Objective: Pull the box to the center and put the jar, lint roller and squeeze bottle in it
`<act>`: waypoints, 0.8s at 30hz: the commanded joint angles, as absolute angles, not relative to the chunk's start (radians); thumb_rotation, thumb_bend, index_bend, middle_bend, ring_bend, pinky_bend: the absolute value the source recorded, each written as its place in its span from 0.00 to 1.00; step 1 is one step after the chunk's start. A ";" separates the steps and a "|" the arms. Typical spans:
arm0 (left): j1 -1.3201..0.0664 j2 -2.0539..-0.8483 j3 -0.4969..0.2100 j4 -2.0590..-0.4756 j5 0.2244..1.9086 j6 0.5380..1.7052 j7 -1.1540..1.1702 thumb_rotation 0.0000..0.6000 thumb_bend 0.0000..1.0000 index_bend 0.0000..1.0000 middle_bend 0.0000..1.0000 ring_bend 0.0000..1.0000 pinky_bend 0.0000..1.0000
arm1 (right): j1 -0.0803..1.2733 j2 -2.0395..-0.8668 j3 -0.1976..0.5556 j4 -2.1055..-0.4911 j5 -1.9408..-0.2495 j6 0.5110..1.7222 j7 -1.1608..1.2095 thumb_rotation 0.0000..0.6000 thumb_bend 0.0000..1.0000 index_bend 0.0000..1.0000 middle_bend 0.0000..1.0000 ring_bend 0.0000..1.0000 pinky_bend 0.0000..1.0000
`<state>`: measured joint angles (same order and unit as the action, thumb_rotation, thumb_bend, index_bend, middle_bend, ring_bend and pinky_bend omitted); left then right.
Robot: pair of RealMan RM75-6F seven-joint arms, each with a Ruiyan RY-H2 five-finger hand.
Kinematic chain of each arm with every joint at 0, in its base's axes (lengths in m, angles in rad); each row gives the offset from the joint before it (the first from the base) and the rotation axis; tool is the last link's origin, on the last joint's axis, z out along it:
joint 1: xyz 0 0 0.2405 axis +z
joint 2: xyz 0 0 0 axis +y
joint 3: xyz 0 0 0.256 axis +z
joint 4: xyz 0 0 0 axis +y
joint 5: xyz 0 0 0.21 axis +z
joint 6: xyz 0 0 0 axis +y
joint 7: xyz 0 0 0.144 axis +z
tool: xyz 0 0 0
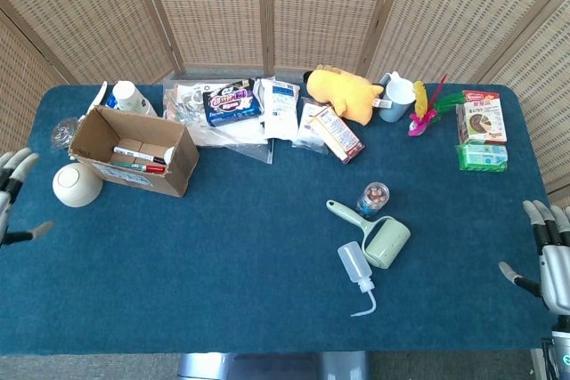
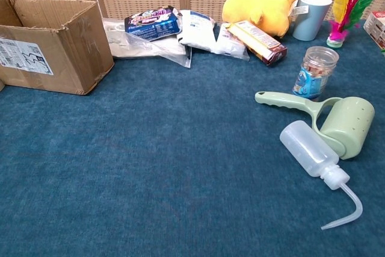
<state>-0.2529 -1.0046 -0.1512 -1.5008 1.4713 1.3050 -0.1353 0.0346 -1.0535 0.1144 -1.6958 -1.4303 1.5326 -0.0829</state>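
Cardboard box (image 1: 135, 150) sits open at the far left of the blue table (image 1: 232, 255), well away from the centre, with markers (image 1: 141, 159) lying inside it. A white bowl (image 1: 77, 184) rests just beside its near left corner.

Right of centre, the three task items cluster together. The jar (image 1: 374, 198) stands upright, just behind the lint roller (image 1: 378, 233), whose pale green handle points left. The squeeze bottle (image 1: 357, 270) lies on its side against the front of the roller, its bent spout pointing toward the near edge. The chest view shows the same grouping, bottle touching the roller head.

The left hand (image 1: 12, 200) hovers at the left edge of the table, near the bowl, fingers spread and holding nothing. The right hand (image 1: 545, 255) is at the right edge, fingers likewise apart and empty.

Along the far edge lie packets, a yellow plush toy (image 1: 346, 92), a mug (image 1: 395, 99) and coloured feathers (image 1: 427, 102).
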 commanded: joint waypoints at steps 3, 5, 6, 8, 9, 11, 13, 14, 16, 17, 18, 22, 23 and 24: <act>-0.392 -1.034 -0.194 -1.432 1.424 1.132 -0.081 1.00 0.02 0.00 0.00 0.00 0.00 | 0.032 -1.049 0.118 -1.697 -1.424 1.534 -0.070 1.00 0.00 0.01 0.00 0.00 0.00; -0.432 -1.054 -0.204 -1.419 1.400 1.081 -0.040 1.00 0.02 0.00 0.00 0.00 0.00 | 0.032 -1.046 0.120 -1.695 -1.419 1.534 -0.062 1.00 0.00 0.01 0.00 0.00 0.00; -0.449 -1.064 -0.206 -1.412 1.396 1.063 -0.018 1.00 0.02 0.00 0.00 0.00 0.00 | 0.031 -1.045 0.122 -1.695 -1.417 1.534 -0.058 1.00 0.00 0.01 0.00 0.00 0.00; -0.485 -1.097 -0.208 -1.391 1.387 1.028 0.033 1.00 0.02 0.00 0.00 0.00 0.00 | 0.030 -1.041 0.124 -1.694 -1.412 1.534 -0.047 1.00 0.00 0.01 0.00 0.00 0.00; -0.502 -1.118 -0.209 -1.381 1.377 1.010 0.055 1.00 0.02 0.00 0.00 0.00 0.00 | 0.029 -1.039 0.126 -1.693 -1.410 1.534 -0.040 1.00 0.00 0.01 0.00 0.00 0.00; -0.527 -1.148 -0.209 -1.367 1.359 0.981 0.092 1.00 0.02 0.00 0.00 0.00 0.01 | 0.029 -1.036 0.128 -1.691 -1.406 1.533 -0.029 1.00 0.00 0.01 0.00 0.00 0.00; -0.547 -1.177 -0.210 -1.350 1.339 0.964 0.133 1.00 0.02 0.00 0.00 0.00 0.01 | 0.028 -1.033 0.130 -1.689 -1.401 1.531 -0.020 1.00 0.00 0.01 0.00 0.00 0.00; -0.554 -1.187 -0.210 -1.345 1.330 0.955 0.148 1.00 0.02 0.00 0.00 0.00 0.01 | 0.028 -1.032 0.130 -1.689 -1.400 1.530 -0.016 1.00 0.00 0.01 0.00 0.00 0.00; -0.578 -1.214 -0.210 -1.330 1.300 0.926 0.199 1.00 0.02 0.00 0.00 0.00 0.02 | 0.028 -1.029 0.130 -1.687 -1.401 1.529 -0.009 1.00 0.00 0.01 0.00 0.00 0.00; -0.585 -1.222 -0.210 -1.327 1.291 0.918 0.216 1.00 0.02 0.00 0.00 0.00 0.02 | 0.028 -1.029 0.130 -1.687 -1.402 1.528 -0.007 1.00 0.00 0.01 0.00 0.00 0.00; -0.593 -1.231 -0.209 -1.323 1.284 0.913 0.234 1.00 0.02 0.00 0.00 0.00 0.03 | 0.028 -1.028 0.130 -1.687 -1.403 1.528 -0.004 1.00 0.00 0.01 0.00 0.00 0.00; -0.620 -1.273 -0.211 -1.306 1.254 0.902 0.291 1.00 0.02 0.02 0.00 0.00 0.11 | 0.028 -1.026 0.130 -1.685 -1.401 1.525 0.006 1.00 0.00 0.01 0.00 0.00 0.00; -0.627 -1.286 -0.212 -1.300 1.246 0.899 0.296 1.00 0.02 0.04 0.00 0.00 0.13 | 0.028 -1.025 0.130 -1.684 -1.400 1.524 0.009 1.00 0.00 0.01 0.00 0.00 0.00; -0.630 -1.296 -0.212 -1.295 1.242 0.898 0.297 1.00 0.02 0.06 0.01 0.00 0.19 | 0.028 -1.025 0.131 -1.683 -1.400 1.524 0.010 1.00 0.00 0.01 0.00 0.00 0.00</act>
<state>-0.6184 -1.2783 -0.2105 -1.3064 1.2546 0.9054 0.2889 0.0281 -1.0253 0.1305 -1.6833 -1.4002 1.5244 0.0095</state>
